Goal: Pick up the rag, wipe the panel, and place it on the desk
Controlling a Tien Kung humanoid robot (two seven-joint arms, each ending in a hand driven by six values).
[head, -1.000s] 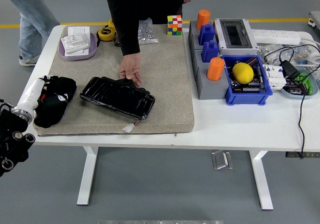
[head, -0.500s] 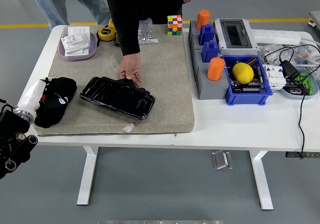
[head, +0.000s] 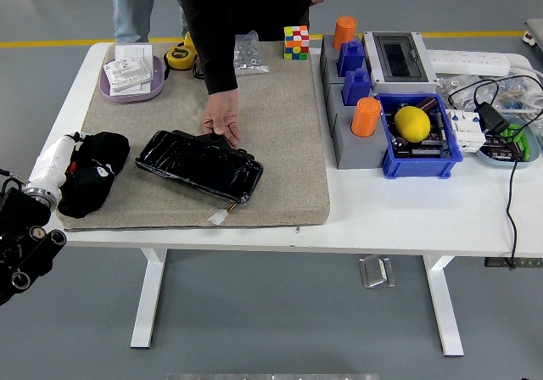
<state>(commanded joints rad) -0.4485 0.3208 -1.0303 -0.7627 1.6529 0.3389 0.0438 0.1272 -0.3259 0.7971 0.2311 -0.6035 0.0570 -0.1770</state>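
A glossy black panel (head: 199, 166) lies on the beige mat (head: 280, 142), with a small white connector (head: 219, 218) at its near edge. A person's hand (head: 222, 125) rests on the panel's far edge. The black rag (head: 103, 161) is bunched at the mat's left end. My left arm's white wrist (head: 53, 166) comes in from the lower left and my left hand (head: 78, 187) lies at the rag, black against black, so hand and rag are hard to separate. My right arm is out of view.
A purple tray (head: 131, 75), a yellow tape measure (head: 179, 55) and a colour cube (head: 296, 42) stand at the back. Grey and blue bins with orange cylinders (head: 366, 117) and a lemon (head: 412, 123) sit at the right, beside cables (head: 501, 117).
My left arm has shifted slightly downward at the rag. A second person behind the table has walked to the right. The panel and the person's hand on it have not moved.
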